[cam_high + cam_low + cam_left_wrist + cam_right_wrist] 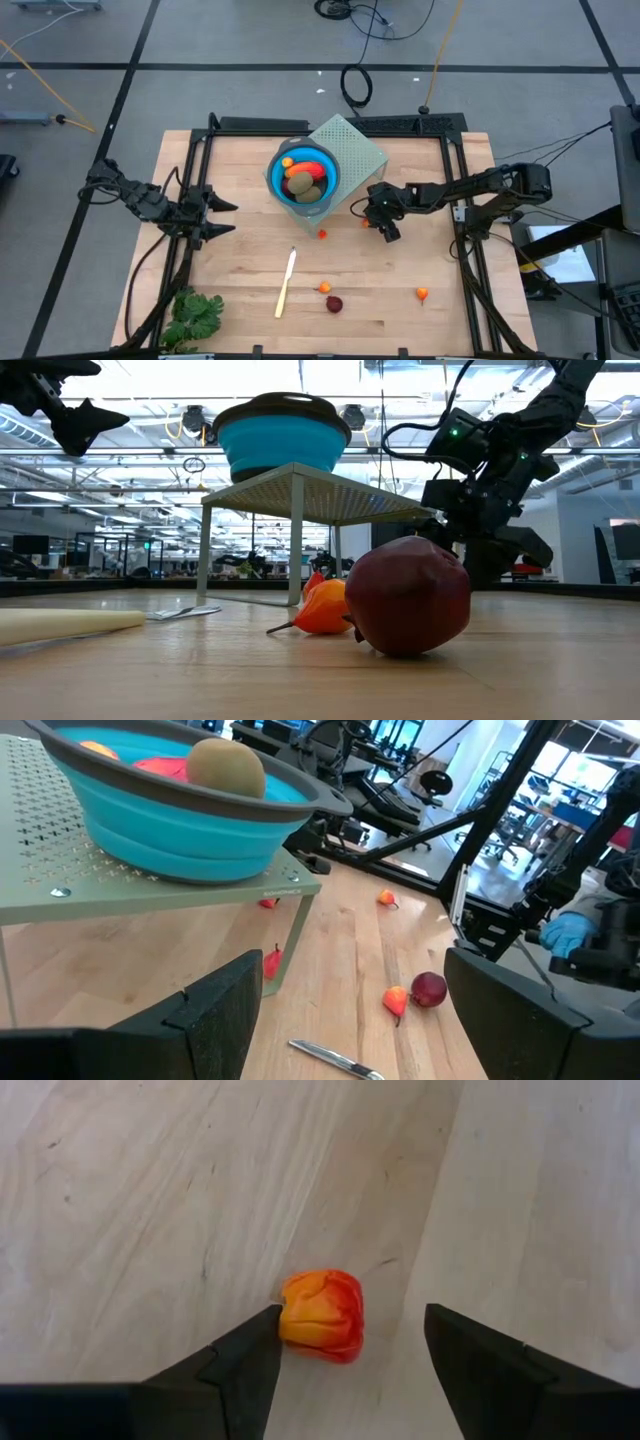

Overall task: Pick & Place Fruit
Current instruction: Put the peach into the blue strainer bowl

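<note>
The high view looked straight down on the whole table [400,290] from well above; the low view sat at table-top height, close to a dark red fruit [408,596], facing the room; the left wrist view looked across the boards at the blue bowl [180,820], shared with both; the right wrist view pointed down, near an orange-red piece [322,1315].

Fruit [303,178] fills the blue bowl [278,182]; a dark red ball [334,303] and orange bits [324,287] lie loose.
</note>
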Tool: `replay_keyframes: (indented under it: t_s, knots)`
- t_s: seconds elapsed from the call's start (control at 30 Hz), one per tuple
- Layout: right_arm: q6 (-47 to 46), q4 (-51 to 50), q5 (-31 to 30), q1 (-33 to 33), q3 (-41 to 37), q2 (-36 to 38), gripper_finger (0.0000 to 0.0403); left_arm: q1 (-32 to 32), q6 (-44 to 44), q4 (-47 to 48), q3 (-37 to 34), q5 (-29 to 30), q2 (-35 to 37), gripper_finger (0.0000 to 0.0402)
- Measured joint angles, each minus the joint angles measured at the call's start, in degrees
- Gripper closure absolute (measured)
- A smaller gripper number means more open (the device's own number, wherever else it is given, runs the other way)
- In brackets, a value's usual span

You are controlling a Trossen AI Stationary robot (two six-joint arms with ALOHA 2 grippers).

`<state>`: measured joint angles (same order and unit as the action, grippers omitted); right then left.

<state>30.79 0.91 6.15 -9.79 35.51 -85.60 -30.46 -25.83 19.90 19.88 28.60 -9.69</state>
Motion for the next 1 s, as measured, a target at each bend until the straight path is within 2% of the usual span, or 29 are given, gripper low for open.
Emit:
replay_keyframes:
  t_s: [0.6, 0.83, 1.0]
  knots:
    - [-0.19, 0.13, 1.44, 1.16, 0.0, 0.0, 0.0268, 0.0, 0.02, -0.02, 0.0, 0.0, 0.0, 0.0089]
    - [-3.36, 0.07, 1.4, 1.28, -0.02, 0.32, 0.0302, 0.0, 0.07, 0.0, 0.0, 0.0, 0.01, 0.0089]
    - [-6.15, -0.3, 1.44, 1.3, -0.07, 3.19, 0.0315, 0.0, 0.11, -0.02, 0.0, 0.0, 0.02, 0.0089]
